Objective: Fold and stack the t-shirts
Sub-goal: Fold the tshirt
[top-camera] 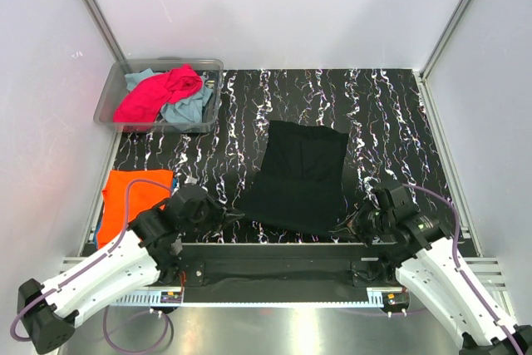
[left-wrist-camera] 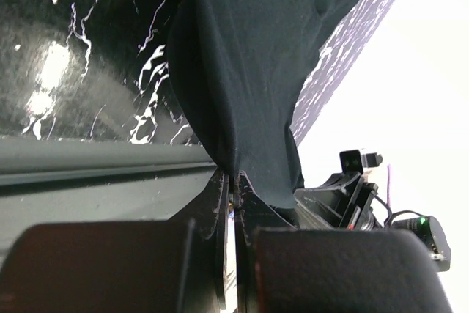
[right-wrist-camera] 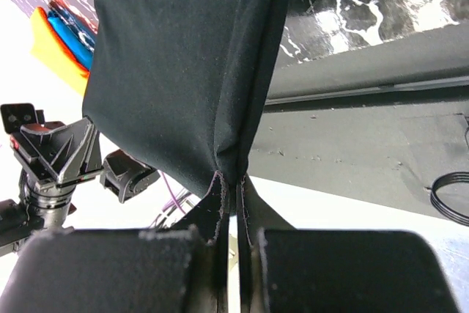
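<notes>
The black t-shirt (top-camera: 295, 176) lies partly folded on the marbled tabletop, with its near edge drawn toward the arms. My left gripper (top-camera: 237, 215) is shut on its near left corner; the wrist view shows cloth (left-wrist-camera: 242, 71) pinched between the tips of that gripper (left-wrist-camera: 236, 181). On the near right corner my right gripper (top-camera: 345, 226) is shut the same way, and its wrist view shows the fabric (right-wrist-camera: 176, 71) bunching into the jaws of that gripper (right-wrist-camera: 233, 181). An orange t-shirt (top-camera: 133, 193) lies folded at the near left. A magenta-pink t-shirt (top-camera: 162, 93) and a teal-blue one (top-camera: 187, 110) lie crumpled in the bin.
The clear plastic bin (top-camera: 170, 63) stands at the far left corner. White walls and metal posts close in the table on three sides. A dark rail (top-camera: 274, 248) runs along the near edge between the arm bases. The orange shirt (right-wrist-camera: 55, 53) shows in the right wrist view.
</notes>
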`<state>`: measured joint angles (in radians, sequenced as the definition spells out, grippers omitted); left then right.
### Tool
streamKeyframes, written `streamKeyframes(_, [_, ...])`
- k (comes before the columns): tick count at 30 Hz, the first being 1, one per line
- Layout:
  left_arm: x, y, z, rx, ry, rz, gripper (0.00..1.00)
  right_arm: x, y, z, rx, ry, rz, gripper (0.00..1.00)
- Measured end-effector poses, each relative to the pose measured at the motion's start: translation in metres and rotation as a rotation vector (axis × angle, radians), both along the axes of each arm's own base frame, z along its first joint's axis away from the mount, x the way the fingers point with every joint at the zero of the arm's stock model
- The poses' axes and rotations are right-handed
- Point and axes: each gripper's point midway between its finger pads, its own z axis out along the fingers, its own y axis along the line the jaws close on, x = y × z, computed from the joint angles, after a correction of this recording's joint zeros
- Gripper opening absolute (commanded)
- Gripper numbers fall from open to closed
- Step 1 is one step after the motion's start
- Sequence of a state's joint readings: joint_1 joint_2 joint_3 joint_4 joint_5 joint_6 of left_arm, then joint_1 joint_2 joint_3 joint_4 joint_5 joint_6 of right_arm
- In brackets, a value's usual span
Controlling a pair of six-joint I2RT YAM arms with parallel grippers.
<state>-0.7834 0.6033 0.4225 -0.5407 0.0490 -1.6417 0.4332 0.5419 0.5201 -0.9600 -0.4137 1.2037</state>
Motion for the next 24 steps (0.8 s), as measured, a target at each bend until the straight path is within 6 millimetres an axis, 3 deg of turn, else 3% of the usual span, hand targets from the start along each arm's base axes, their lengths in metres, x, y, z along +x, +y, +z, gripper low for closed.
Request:
streamKeyframes(7, [-0.007,-0.007,0.01,0.059,-0.002,-0.067,0.0,-0.009,-0.001,-0.002,0.006,0.024,0.002,0.0])
streamKeyframes(12, [0.011,-0.026,0.039,0.12,-0.048,-0.11,0.0,-0.009,-0.003,0.0,-0.013,0.044,0.0,0.0])
streamKeyframes(14, [0.021,-0.034,0.051,0.145,-0.082,-0.121,0.0,-0.003,-0.003,0.009,-0.042,0.055,-0.001,0.0])
streamKeyframes(17, [0.045,-0.042,0.069,0.192,-0.126,-0.129,0.0,0.029,0.001,0.038,-0.078,0.032,0.01,0.0])
streamKeyframes(20, [0.08,-0.05,0.088,0.231,-0.17,-0.128,0.0,0.078,-0.002,0.062,-0.08,-0.019,-0.028,0.0])
streamKeyframes(24, [0.132,-0.057,0.102,0.275,-0.215,-0.119,0.0,0.131,-0.023,0.072,-0.088,-0.04,-0.078,0.0])
